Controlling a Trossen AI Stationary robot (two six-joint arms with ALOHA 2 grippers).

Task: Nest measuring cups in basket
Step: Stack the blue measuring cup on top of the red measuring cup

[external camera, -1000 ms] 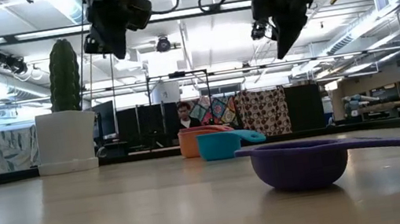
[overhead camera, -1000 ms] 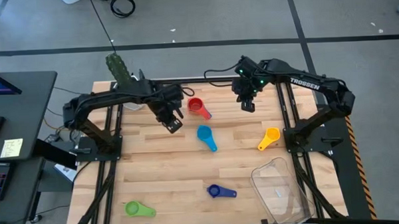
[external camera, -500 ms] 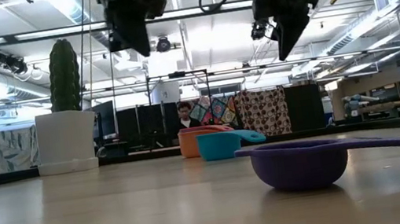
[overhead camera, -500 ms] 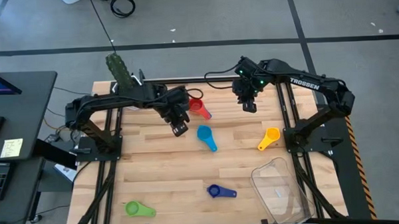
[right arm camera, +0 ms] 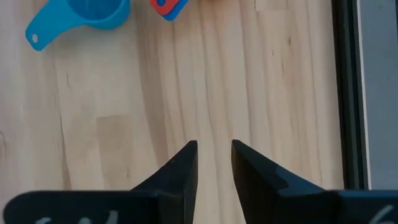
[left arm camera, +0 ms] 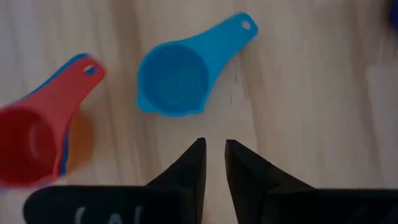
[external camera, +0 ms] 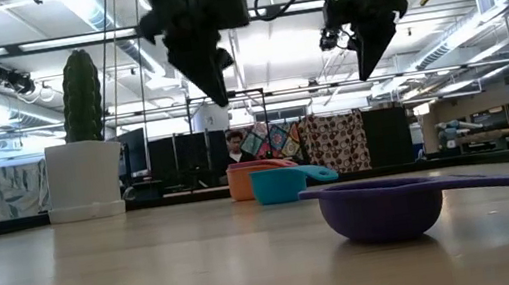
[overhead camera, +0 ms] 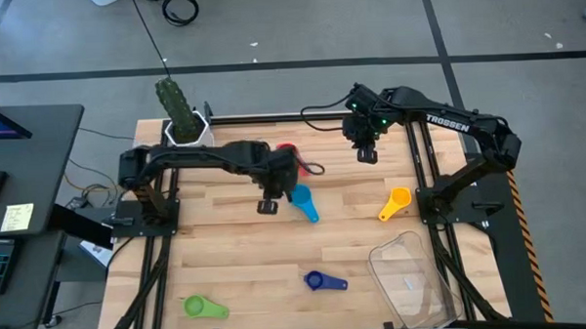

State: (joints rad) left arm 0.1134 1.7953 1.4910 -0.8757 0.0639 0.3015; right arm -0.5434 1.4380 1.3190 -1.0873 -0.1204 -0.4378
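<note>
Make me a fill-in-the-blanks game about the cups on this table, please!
1. The cup lying alone at the table's front left corner is ____.
2. The yellow cup lies beside the ____ arm's base.
3. The left gripper hangs above the table with its jaws a little apart, nearest the ____ cup.
4. The clear basket holds ____ cups.

Missing words: green; right; light blue; no

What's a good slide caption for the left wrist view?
Left claw, open and empty, above the wooden table, facing the light blue cup beside the red cup.
</note>
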